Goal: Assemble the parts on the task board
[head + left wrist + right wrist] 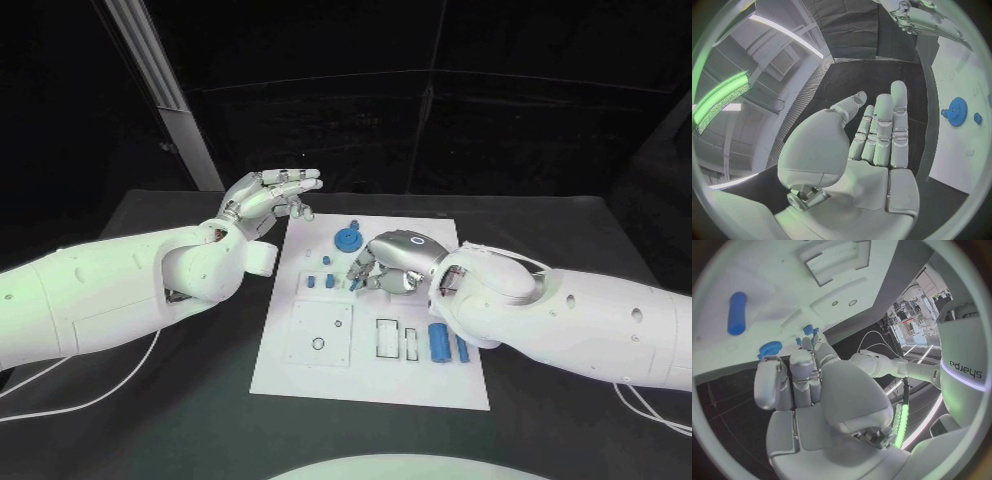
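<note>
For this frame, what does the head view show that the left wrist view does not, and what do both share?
Head view alone: two blue cylinders near the white task board's front.
Left wrist view alone: the left robot hand's palm side, fingers spread, holding nothing.
Both: the right robot hand, only partly seen in the left wrist view, and the blue toothed gear wheel on the board.
</note>
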